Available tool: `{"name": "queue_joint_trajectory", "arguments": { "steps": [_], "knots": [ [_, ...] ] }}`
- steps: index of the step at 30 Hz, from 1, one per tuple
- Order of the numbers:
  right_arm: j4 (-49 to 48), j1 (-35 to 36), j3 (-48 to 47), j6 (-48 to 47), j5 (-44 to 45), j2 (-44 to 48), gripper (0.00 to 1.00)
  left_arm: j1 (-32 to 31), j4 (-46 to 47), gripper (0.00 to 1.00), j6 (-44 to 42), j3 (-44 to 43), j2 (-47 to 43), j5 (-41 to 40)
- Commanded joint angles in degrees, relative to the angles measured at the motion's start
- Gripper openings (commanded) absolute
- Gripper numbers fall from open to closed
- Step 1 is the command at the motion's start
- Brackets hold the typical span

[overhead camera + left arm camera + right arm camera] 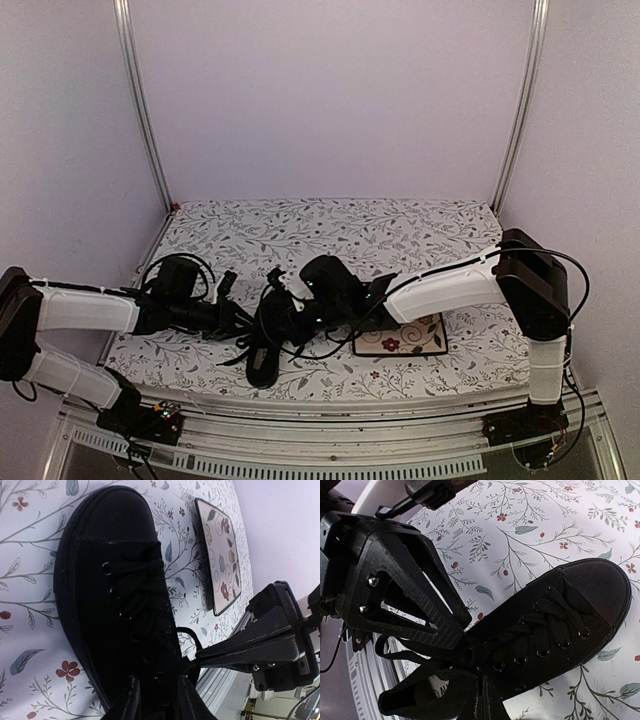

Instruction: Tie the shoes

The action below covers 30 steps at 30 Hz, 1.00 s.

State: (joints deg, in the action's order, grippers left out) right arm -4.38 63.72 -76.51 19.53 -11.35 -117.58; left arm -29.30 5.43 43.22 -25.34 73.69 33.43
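Note:
The black shoe [262, 362] lies on the floral mat, toe away from the near edge; it also shows in the left wrist view [110, 580] and the right wrist view [560, 625]. My left gripper [159, 682] is over the top eyelets, its fingers apart on either side of the lacing; it shows from above [248, 322] and in the right wrist view [465, 650]. My right gripper [484, 700] is shut on a loose black lace [420, 652] by the shoe's opening, where the pale insole label [432, 692] shows. Its tip [200, 656] meets the shoe from the right.
A square floral plate [400, 338] lies right of the shoe, also in the left wrist view [222, 555]. The metal table edge [330, 410] runs close in front. Both arms crowd the shoe from left and right.

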Motion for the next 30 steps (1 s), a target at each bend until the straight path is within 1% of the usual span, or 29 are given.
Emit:
{"name": "queue_joint_trajectory", "arguments": {
  "steps": [1, 9, 15, 18, 30],
  "knots": [
    [-1.7, 0.2, 0.4, 0.4, -1.0, 1.6, 0.02, -0.6, 2.5, 0.23, 0.1, 0.5, 0.7, 1.0],
    [-1.6, 0.3, 0.5, 0.4, -1.0, 1.8, 0.02, -0.9, 4.3, 0.12, 0.9, 0.8, 0.3, 2.2],
    [-1.8, 0.7, 0.2, 0.5, -0.7, 1.8, 0.02, -1.1, 4.2, 0.06, 1.0, 1.0, -0.3, 2.5],
    [-2.0, 0.9, 0.1, 0.6, -0.7, 1.8, 0.02, -1.1, 4.2, 0.0, 1.0, 1.1, -0.5, 2.5],
    [-2.7, 1.6, -1.7, 0.8, -0.3, 0.7, 0.02, -1.2, 4.8, 0.0, 1.0, 1.6, -2.9, 1.9]
  ]
}}
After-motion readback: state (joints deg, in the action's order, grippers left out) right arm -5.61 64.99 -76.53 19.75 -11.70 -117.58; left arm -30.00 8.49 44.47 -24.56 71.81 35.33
